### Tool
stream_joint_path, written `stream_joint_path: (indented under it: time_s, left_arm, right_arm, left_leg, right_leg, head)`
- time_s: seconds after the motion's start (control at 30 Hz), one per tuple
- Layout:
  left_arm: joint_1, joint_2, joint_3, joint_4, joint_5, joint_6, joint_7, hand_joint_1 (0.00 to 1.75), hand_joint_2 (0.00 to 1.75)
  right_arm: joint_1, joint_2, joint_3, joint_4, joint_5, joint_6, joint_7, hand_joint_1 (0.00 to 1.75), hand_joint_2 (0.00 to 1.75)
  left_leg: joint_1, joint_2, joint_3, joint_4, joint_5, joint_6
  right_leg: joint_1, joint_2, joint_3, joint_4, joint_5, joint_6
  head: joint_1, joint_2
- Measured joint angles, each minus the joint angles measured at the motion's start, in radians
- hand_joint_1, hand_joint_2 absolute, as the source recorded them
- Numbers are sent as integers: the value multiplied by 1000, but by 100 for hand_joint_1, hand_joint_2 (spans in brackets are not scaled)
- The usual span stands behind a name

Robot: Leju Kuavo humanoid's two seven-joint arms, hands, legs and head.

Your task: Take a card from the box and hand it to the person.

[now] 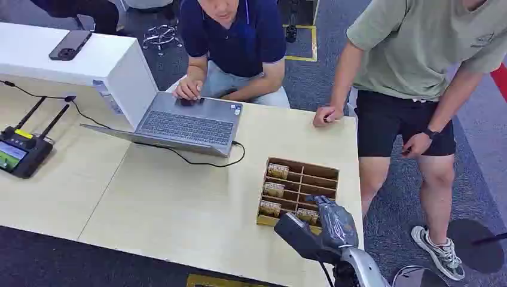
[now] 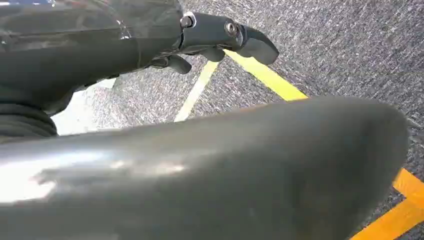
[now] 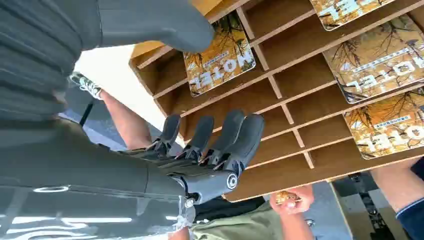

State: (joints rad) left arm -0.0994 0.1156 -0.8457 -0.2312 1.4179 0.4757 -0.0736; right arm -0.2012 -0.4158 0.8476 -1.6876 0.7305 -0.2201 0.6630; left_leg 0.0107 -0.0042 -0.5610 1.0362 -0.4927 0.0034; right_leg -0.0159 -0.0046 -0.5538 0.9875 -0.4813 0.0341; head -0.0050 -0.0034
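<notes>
Right hand (image 1: 333,222) released above box (image 1: 326,173) | pale table (image 1: 179,209) | grey carpet (image 1: 478,179)

A pale wooden counter (image 1: 179,209) carries an open laptop (image 1: 185,125), its black cable (image 1: 203,161) trailing just beside it. Right of the laptop sits a compartmented wooden box (image 1: 299,191). Far left of the laptop rests what seems a black controller with antennas (image 1: 21,152). A person's fist (image 1: 326,115) presses the counter edge beyond the box.
</notes>
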Motion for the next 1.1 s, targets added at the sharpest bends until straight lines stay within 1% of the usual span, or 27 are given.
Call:
stream_joint_path:
  time_s: [1.1]
  left_arm:
    - [0,0,0,0,0,-1,0,0,0]
  right_arm:
    - [0,0,0,3,-1,0,-1,91,175]
  left_leg:
    - [0,0,0,0,0,0]
  right_leg:
    - [0,0,0,0,0,0]
  head:
    - [0,0]
